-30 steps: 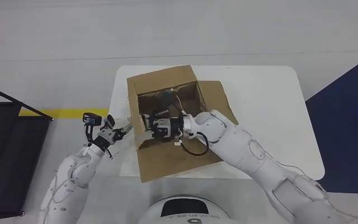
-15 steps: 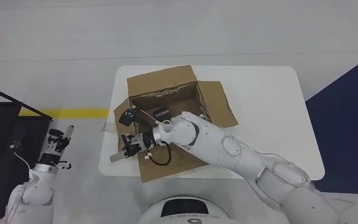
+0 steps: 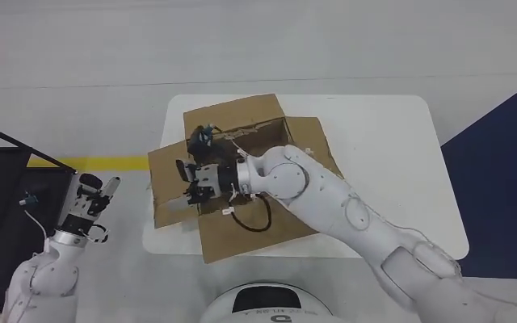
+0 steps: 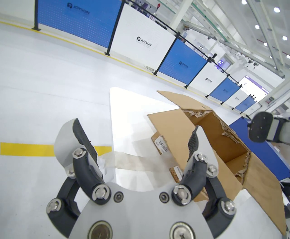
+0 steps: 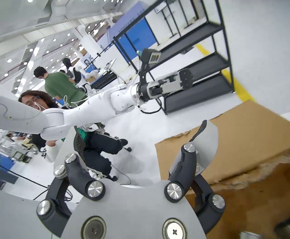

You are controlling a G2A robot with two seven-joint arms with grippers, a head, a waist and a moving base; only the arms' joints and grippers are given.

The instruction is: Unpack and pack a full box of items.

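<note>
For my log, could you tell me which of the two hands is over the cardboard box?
The right hand, open over a flap of the box; the left hand hangs off the table.

The cardboard box (image 4: pixel 176 117) carries two printed labels on its outer wall under the folded-out flap, on the side towards the table's (image 4: pixel 126 108) left edge. The upper label (image 4: pixel 162 143) is white with a barcode and small lines of print; the lower label (image 4: pixel 177 173) is brownish with print too small to read. Behind the table, the partition panels each bear a logo with one word: dark print on the blue panel (image 4: pixel 78 10), dark print on the white panel (image 4: pixel 143 41).
</note>
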